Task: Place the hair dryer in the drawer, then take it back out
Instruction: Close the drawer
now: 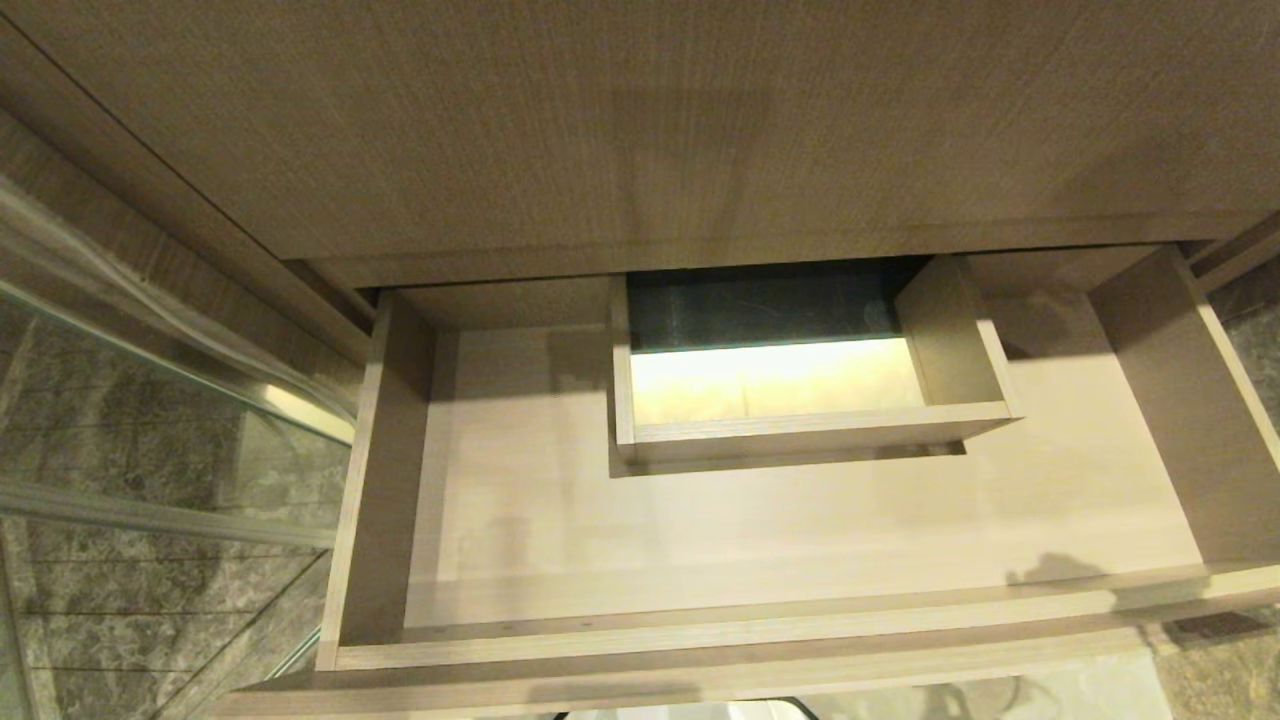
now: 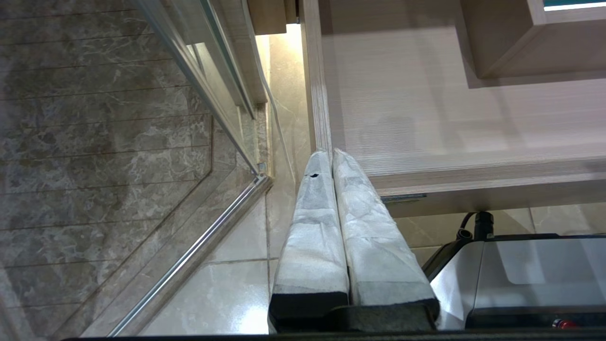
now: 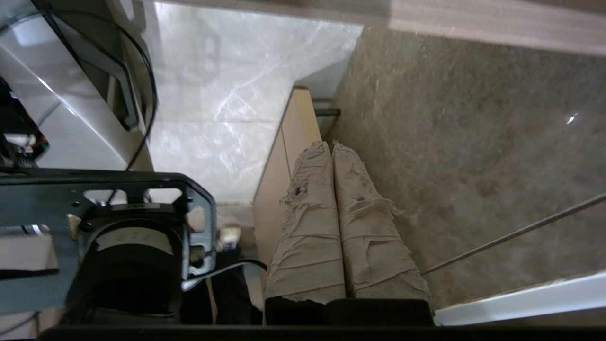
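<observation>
A home bathroom: marble-look floor tiles (image 2: 227,284), a glass shower screen (image 1: 150,400) and a wood-grain vanity with its drawer (image 1: 800,520) open.

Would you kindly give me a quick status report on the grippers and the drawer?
Left gripper shut, empty, at drawer corner. Right gripper shut, empty, high over floor. Drawer open; hair dryer not in view. Nothing in the way.

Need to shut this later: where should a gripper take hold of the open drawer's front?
The drawer front is flat and handleless, so hook its exposed top edge from above, fingers straddling the panel, probably mid-width so it slides straight. Both grippers, left and right, are shut.
</observation>
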Robot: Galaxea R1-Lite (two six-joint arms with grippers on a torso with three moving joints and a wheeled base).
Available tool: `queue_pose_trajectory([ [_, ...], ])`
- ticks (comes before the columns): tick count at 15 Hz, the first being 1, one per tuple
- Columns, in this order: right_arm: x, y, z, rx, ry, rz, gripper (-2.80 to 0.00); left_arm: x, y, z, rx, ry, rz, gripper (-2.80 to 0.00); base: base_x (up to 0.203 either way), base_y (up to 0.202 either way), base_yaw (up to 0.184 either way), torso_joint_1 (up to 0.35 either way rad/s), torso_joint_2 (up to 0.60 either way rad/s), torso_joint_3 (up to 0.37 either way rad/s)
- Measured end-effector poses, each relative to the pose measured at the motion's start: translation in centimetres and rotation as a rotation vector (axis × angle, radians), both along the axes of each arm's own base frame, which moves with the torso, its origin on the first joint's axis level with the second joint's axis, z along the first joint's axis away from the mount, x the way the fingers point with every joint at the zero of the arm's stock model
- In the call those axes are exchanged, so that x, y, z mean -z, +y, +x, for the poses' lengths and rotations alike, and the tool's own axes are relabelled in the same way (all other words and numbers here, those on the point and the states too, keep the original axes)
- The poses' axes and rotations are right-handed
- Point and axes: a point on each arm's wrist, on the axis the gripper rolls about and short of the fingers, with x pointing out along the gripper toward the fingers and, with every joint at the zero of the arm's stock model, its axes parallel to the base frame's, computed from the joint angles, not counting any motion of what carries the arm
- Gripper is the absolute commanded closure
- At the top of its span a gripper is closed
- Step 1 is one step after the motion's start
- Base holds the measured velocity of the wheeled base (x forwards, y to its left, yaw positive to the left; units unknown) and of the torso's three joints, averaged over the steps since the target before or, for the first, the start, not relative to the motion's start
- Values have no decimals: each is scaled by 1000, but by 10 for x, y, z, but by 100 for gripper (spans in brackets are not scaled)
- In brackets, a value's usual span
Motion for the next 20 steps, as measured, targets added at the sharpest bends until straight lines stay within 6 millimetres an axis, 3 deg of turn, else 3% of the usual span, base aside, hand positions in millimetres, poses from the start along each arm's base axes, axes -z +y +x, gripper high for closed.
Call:
queue_pose_trajectory([
  [6,9,-13,22,-57,273,39,0,0,0,0,0,0,0,0,0,0,0,0,0,0],
  [15,31,-36,68,-53,384,91,0,0,0,0,0,0,0,0,0,0,0,0,0,0],
  [20,45,-45,83,-40,483,72,0,0,0,0,1,0,0,0,0,0,0,0,0,0],
])
